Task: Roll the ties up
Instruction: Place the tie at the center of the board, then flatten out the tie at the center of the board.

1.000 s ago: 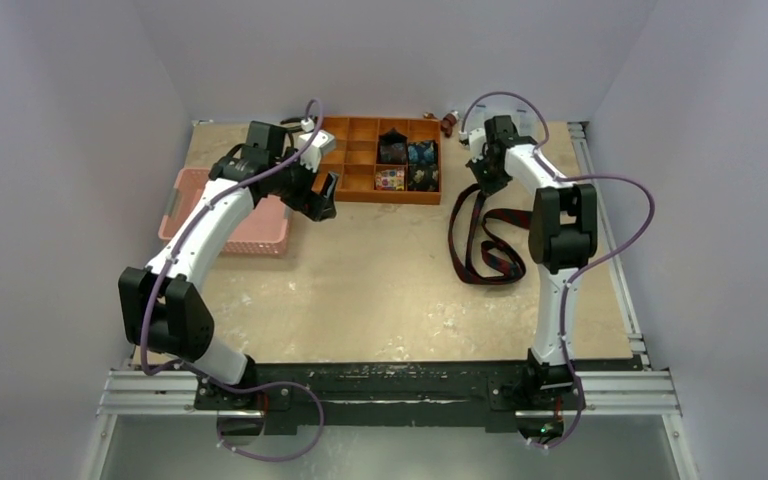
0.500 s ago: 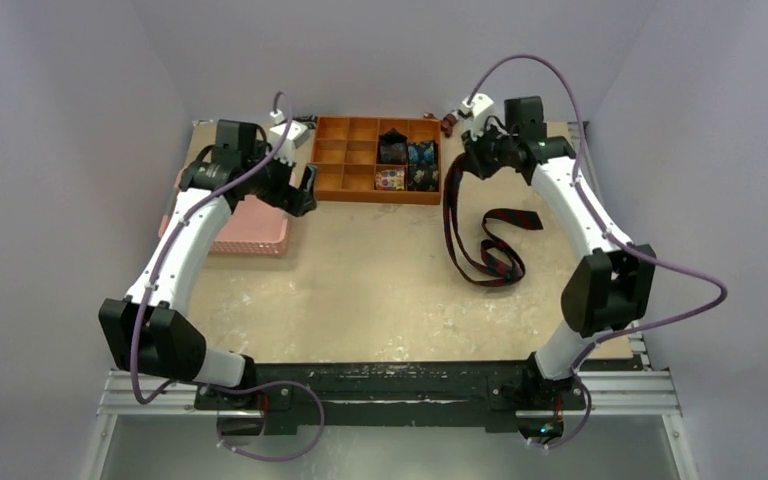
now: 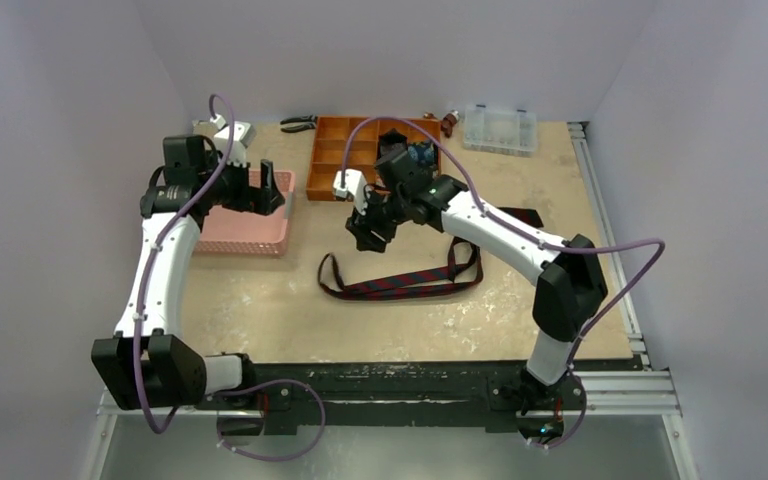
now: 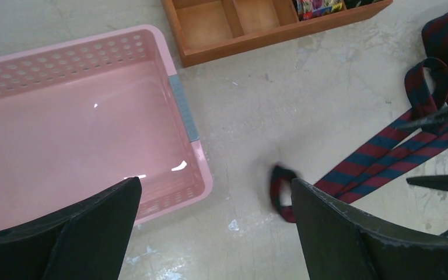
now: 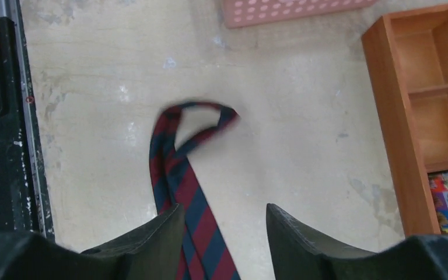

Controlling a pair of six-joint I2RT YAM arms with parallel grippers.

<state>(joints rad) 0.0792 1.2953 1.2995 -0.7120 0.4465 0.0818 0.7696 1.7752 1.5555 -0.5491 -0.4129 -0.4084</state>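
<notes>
A navy tie with red stripes (image 3: 410, 283) lies stretched in loose folds across the middle of the table. Its looped end (image 5: 178, 169) looks blurred in the right wrist view. My right gripper (image 3: 368, 232) hovers over the tie's left part, jaws (image 5: 223, 207) apart; the tie runs on the table under them, beside the left finger. My left gripper (image 3: 272, 192) stands wide open (image 4: 216, 182) above the right edge of the pink basket (image 3: 225, 225), with the tie's end (image 4: 385, 157) to its right. Rolled ties (image 3: 420, 155) sit in the wooden organizer (image 3: 325, 160).
The pink basket (image 4: 204, 175) holds nothing. A clear plastic box (image 3: 500, 130) and pliers (image 3: 298, 123) lie along the back wall. The organizer's left compartments (image 5: 396, 116) are bare. A black rail (image 3: 380, 385) runs along the near edge.
My right arm swung from the back right to the centre, dragging the tie leftwards, and its jaws opened off it. My left arm drew back left over the basket.
</notes>
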